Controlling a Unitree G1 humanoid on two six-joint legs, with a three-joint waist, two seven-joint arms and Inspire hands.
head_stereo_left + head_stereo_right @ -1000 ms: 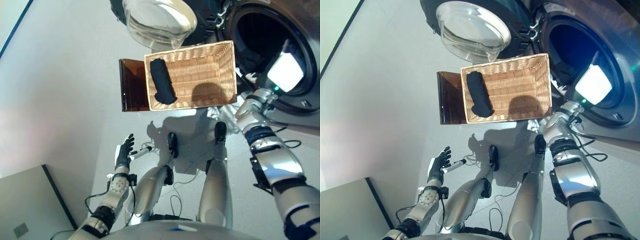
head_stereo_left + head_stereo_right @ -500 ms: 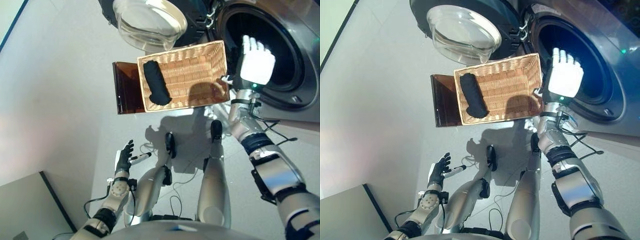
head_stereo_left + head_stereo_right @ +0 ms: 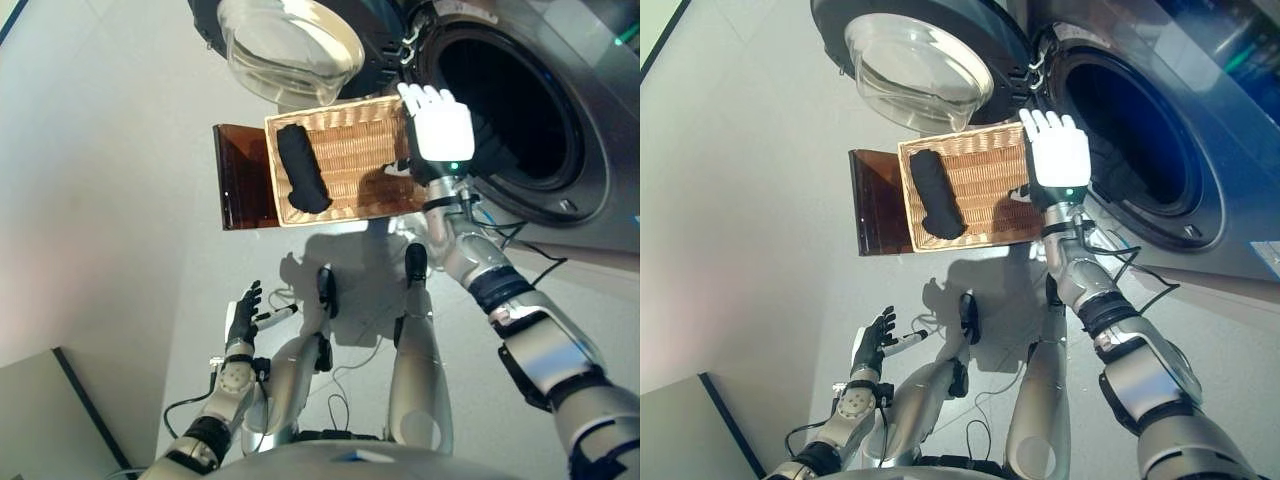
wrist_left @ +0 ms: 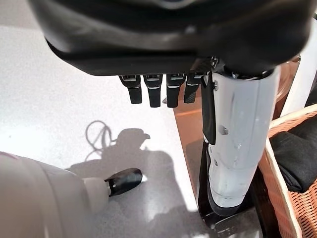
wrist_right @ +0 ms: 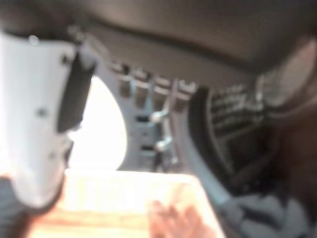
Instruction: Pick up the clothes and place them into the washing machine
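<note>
We see the right hand (image 3: 438, 125) with fingers straight and spread, holding nothing, above the right end of the wicker basket (image 3: 345, 195), beside the open washing machine (image 3: 560, 120). A dark garment (image 3: 300, 180) lies in the basket's left end. The left hand (image 3: 241, 315) hangs low, fingers relaxed.

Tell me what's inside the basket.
One dark rolled cloth lies at the basket's left end; the weave beside it is bare. The right robot hand, fingers straight, covers the basket's right end with the wrist, so what is under them can't be seen at that end.
</note>
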